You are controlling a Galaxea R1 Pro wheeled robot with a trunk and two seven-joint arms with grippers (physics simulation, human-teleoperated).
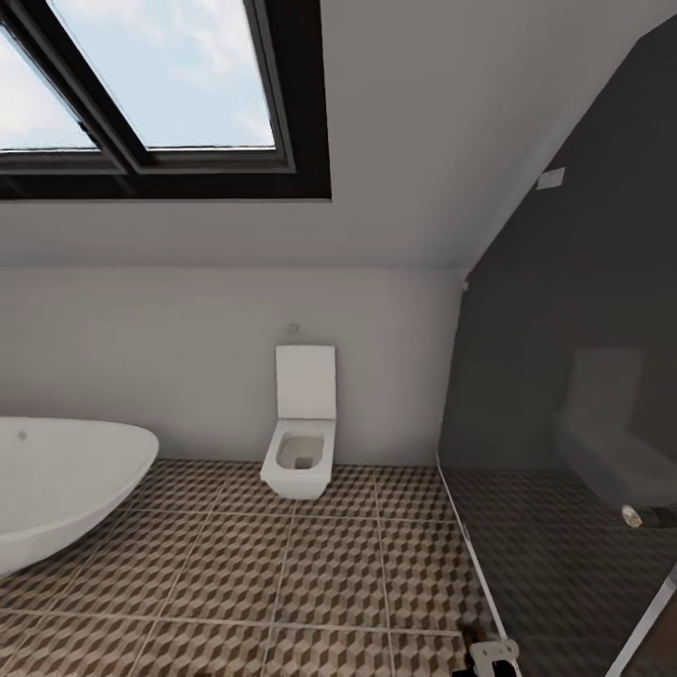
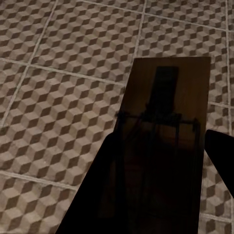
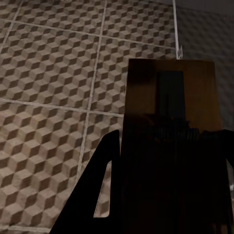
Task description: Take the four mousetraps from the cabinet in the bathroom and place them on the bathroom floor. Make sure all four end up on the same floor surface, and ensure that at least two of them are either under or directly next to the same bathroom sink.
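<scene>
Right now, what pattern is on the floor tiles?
A brown, beige and white 3D-cube print with pale grout lines on the floor, clearest in the left wrist view.

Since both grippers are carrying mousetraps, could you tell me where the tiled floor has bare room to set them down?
The widest bare stretch of bathroom floor lies between the bathtub and the dark glass partition, in front of the toilet. It tightens toward the tub's rim and the partition's base rail. Each wrist view shows bare tiles beyond the held mousetrap.
</scene>
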